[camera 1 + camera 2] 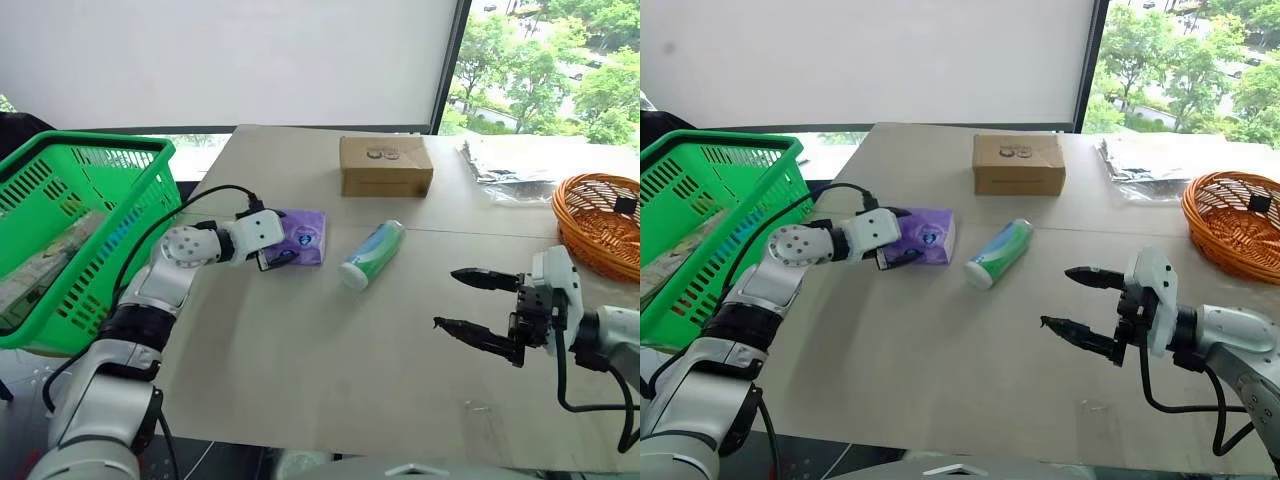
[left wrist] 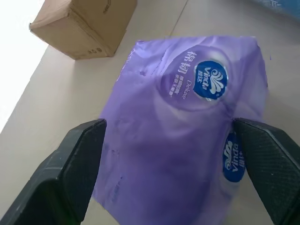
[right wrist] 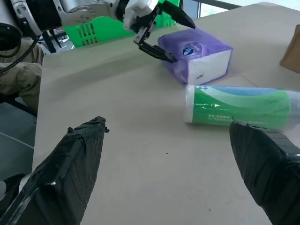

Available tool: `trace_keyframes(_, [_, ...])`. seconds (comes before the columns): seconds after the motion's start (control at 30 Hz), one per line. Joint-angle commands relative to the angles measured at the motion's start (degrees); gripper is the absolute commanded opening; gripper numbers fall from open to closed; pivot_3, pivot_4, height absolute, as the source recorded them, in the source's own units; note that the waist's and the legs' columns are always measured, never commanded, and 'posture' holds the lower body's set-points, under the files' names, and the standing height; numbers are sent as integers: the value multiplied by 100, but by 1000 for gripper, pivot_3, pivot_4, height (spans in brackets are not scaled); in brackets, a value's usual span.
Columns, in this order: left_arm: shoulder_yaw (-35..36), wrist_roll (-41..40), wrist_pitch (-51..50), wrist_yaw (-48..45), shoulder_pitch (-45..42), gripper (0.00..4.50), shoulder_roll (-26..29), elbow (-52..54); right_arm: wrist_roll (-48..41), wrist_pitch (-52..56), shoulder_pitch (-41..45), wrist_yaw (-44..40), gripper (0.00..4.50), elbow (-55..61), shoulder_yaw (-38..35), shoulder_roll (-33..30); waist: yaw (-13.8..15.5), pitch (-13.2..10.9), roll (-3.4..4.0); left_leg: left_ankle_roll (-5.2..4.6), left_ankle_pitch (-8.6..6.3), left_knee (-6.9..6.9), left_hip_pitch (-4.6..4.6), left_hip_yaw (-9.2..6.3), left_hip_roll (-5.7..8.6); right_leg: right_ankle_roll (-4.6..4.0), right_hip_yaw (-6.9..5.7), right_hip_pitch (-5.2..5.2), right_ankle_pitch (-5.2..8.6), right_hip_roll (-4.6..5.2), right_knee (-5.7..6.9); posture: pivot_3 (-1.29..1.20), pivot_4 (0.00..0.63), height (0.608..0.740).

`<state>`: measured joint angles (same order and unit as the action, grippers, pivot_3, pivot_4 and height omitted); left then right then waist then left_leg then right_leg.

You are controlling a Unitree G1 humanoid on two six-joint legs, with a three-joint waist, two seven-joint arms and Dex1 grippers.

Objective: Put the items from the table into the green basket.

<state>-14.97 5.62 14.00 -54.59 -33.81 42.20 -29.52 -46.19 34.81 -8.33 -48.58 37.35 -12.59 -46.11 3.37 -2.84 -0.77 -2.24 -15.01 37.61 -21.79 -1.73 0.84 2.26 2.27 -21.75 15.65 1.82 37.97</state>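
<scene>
The purple tissue pack (image 1: 306,235) lies flat on the table (image 1: 330,380), left of the middle. My left gripper (image 1: 274,243) is open at its left end, one black finger (image 2: 79,154) on each side of the pack (image 2: 187,108) and not closed on it. The white-and-green bottle (image 1: 372,253) lies on its side just to the right of the pack. My right gripper (image 1: 444,298) hangs open and holds nothing, over the table to the right of the bottle (image 3: 239,105). The green basket (image 1: 70,230) stands past the table's left edge.
A brown cardboard box (image 1: 385,165) sits at the back, beyond the bottle. An orange wicker basket (image 1: 605,225) stands at the right edge, with a crinkled clear plastic wrap (image 1: 510,165) behind it. The white-and-green bottle lies between my two grippers.
</scene>
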Motion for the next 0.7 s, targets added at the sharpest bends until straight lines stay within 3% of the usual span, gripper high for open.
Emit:
trace_keyframes(0.03, [-224, 106, 287, -546, -109, 4500, -48, -363, 147, -168, -177, 126, 4482, 262, -175, 51, -52, 7, -6, 0, 0, 0, -2, -1, 0, 1, 0, 0, 0, 1, 1, 17, 0, 740])
trace_keyframes(0.13, [-291, 207, 276, -695, -226, 3664, -83, -546, 187, -209, -248, 161, 4500, 296, -166, 97, -90, 29, 7, -1, 0, 2, 1, -3, 1, 7, -1, 3, -3, 0, 1, -3, 0, 740])
trace_keyframes(0.3, [-279, 291, 46, -831, -367, 1465, -168, -695, 218, -237, -217, 226, 4500, 292, -149, 147, -123, 64, 24, -2, -1, 28, 2, -1, 0, 13, -7, 11, -4, -11, 5, -4, 0, 740])
trace_keyframes(0.4, [-257, 345, -39, -826, -393, 471, -187, -706, 284, -271, -186, 200, 4500, 262, -109, 139, -129, 70, 28, -4, -2, 58, 2, -4, -3, 21, -8, 20, -9, -17, 12, 0, 0, 740])
trace_keyframes(0.47, [-121, 282, -76, -650, -413, 124, -245, -667, 307, -286, -97, 186, 4500, 223, -75, 148, -134, 73, 30, -5, -2, 66, 2, -2, -3, 28, -4, 21, -13, -18, 14, 2, 0, 740])
trace_keyframes(0.6, [422, 184, -423, 123, -503, 97, -208, -361, 91, -218, 300, 185, 4500, 202, -54, 199, -124, 73, 30, -7, -1, 73, 1, 0, -4, 40, 1, 20, -21, -19, 15, 18, 0, 740])
trace_keyframes(0.7, [1138, -62, -1422, 731, -541, 97, 12, 216, -178, -114, 689, 184, 4500, 221, 14, 248, -140, 59, 9, -7, 0, 74, -6, -5, -8, 41, 1, 13, -22, -23, 17, 39, 0, 740])
